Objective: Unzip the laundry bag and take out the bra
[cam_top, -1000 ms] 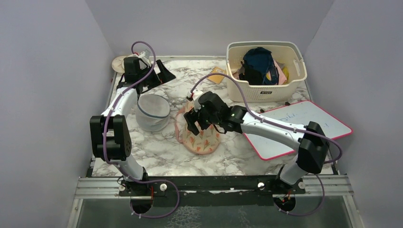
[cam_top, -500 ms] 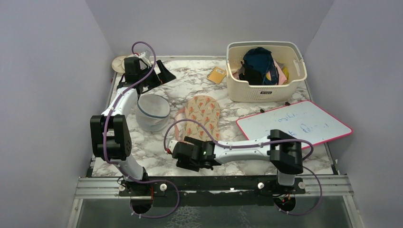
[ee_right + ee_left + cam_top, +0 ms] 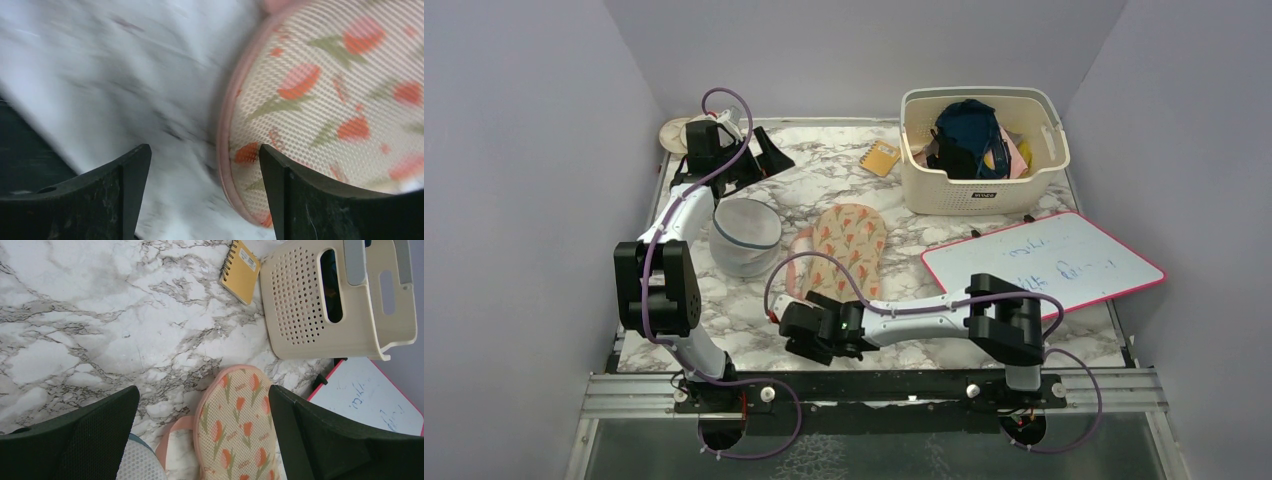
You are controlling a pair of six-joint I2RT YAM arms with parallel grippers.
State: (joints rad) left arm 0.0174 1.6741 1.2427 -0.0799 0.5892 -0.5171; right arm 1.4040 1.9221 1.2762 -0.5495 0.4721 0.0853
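Observation:
The laundry bag (image 3: 851, 245), peach mesh with orange-red tulip prints and pink edging, lies flat mid-table. A pink strap loop pokes out at its left side. No bra shows. My right gripper (image 3: 804, 333) is low at the table's near edge, just past the bag's near end. In the right wrist view it (image 3: 205, 192) is open and empty, with the bag's rounded end (image 3: 340, 95) by the right finger. My left gripper (image 3: 764, 155) is at the far left, open and empty. Its view looks down on the bag's far end (image 3: 237, 425).
A white mesh dome with a blue rim (image 3: 744, 237) stands left of the bag. A cream basket (image 3: 984, 192) of clothes is at the far right, a yellow notepad (image 3: 882, 157) beside it. A pink-edged whiteboard (image 3: 1044, 265) lies right. The black front rail (image 3: 874, 385) runs just below my right gripper.
One second ago my right gripper was over the bunched-up bag. The bag now lies flat and stretched out, and the right arm has swung to the near edge. The left arm has not moved.

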